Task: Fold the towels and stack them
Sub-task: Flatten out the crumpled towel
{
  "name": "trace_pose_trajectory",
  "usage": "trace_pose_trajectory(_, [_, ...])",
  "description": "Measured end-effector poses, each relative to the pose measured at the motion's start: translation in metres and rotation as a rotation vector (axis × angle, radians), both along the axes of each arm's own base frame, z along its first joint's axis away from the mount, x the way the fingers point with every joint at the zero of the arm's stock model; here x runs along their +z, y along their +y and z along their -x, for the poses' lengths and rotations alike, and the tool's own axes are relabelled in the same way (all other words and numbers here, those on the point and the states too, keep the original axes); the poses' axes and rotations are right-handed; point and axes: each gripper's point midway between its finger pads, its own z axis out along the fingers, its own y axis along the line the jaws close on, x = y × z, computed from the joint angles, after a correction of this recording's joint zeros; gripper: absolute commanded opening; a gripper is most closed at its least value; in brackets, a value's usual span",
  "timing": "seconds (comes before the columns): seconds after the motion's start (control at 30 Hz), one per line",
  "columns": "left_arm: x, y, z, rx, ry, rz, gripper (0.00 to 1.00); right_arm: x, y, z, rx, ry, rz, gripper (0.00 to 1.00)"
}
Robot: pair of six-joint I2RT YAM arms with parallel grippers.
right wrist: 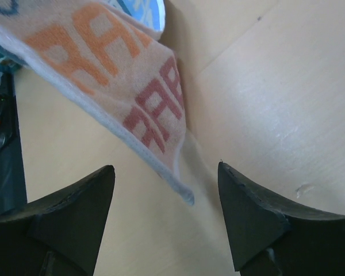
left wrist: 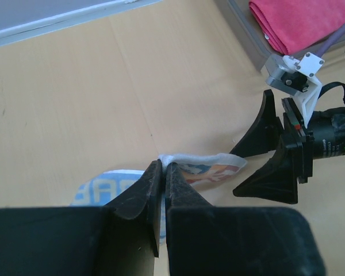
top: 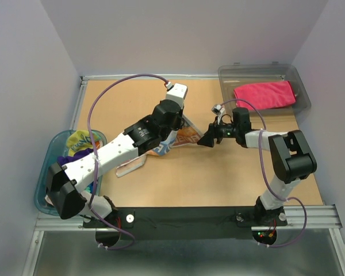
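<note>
Wood bench (top: pixel 218 181). Clear grey bin (top: pixel 303 95) at far-right corner, blue-rim tub (top: pixel 50 152) off left edge, black strip (top: pixel 184 215) along near edge.

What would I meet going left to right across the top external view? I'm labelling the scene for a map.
blue-rimmed tub → striped towel → right gripper → pink towel

Cloth and wood surfaces
The towel (right wrist: pixel 115 80) is seen as fleecy printed cloth, the table (right wrist: pixel 276 86) as smooth, matt wood.
</note>
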Motion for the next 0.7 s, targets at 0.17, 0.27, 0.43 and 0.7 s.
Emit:
trace_pose_trajectory(0.17, [0.000,0.001,-0.001,0.007,-0.002,-0.001,0.00,0.015,0.007,-0.006,0.045,-0.047,-0.041,0.47])
trace_pose_trajectory(0.27, [0.000,0.002,-0.001,0.010,-0.003,-0.002,0.00,0.018,0.008,-0.005,0.058,-0.052,-0.053,0.33])
trace_pose_trajectory(0.43, [0.001,0.005,-0.003,0.030,-0.010,-0.008,0.00,0.018,0.008,-0.005,0.062,-0.054,-0.054,0.22])
trace_pose_trajectory(0.7, [0.002,0.015,-0.010,0.068,-0.017,-0.018,0.00,0.019,0.007,-0.002,0.073,-0.066,-0.041,0.01])
